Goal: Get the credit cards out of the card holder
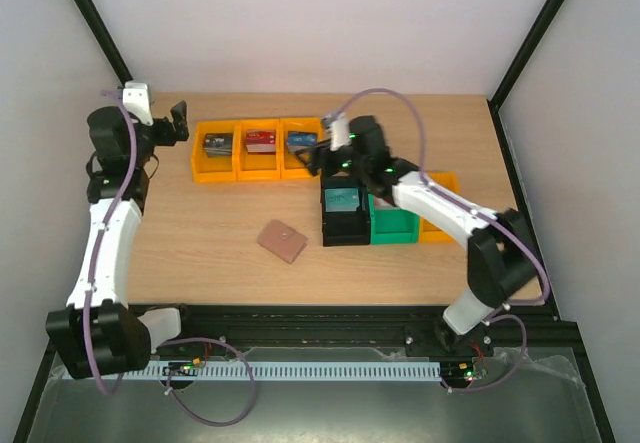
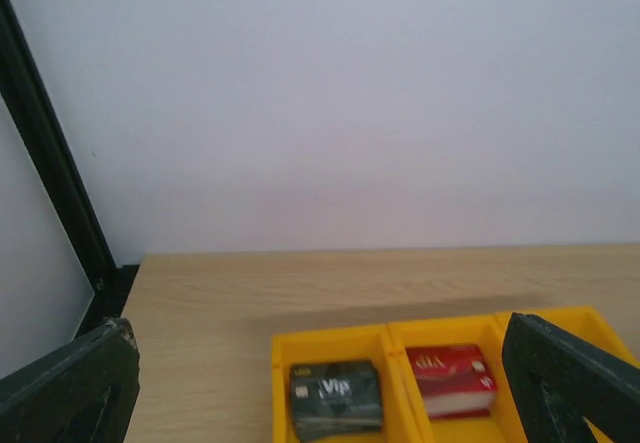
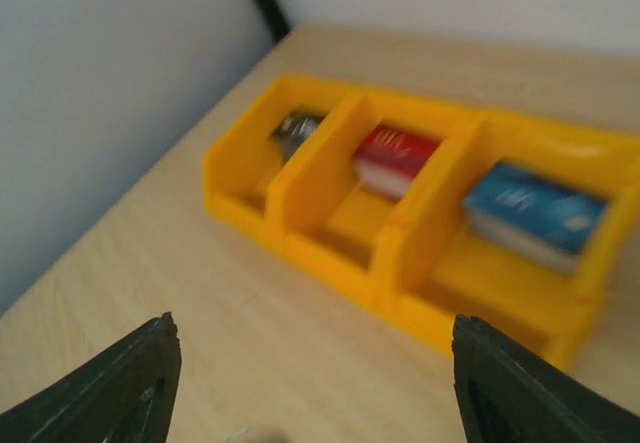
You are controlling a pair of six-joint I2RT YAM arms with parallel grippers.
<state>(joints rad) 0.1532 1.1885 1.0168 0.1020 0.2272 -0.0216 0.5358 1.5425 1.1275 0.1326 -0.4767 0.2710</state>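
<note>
The reddish-brown card holder (image 1: pixel 282 240) lies folded shut on the wooden table, near the middle front. A teal card (image 1: pixel 343 200) lies in a black bin (image 1: pixel 330 225). My right gripper (image 1: pixel 315 159) hovers over the table just in front of the yellow bins, between them and the black bin; its jaws are wide open and empty in the right wrist view (image 3: pixel 312 343). My left gripper (image 1: pixel 178 121) is raised at the far left, beside the yellow bins, open and empty (image 2: pixel 318 363). The holder is out of the left wrist view, and only its tip shows at the bottom edge of the right one.
A row of three yellow bins (image 1: pixel 200 168) at the back holds stacks of dark (image 2: pixel 335 398), red (image 2: pixel 452 380) and blue (image 3: pixel 535 213) cards. A green bin (image 1: pixel 393 225) and another yellow bin (image 1: pixel 440 231) stand right of the black one.
</note>
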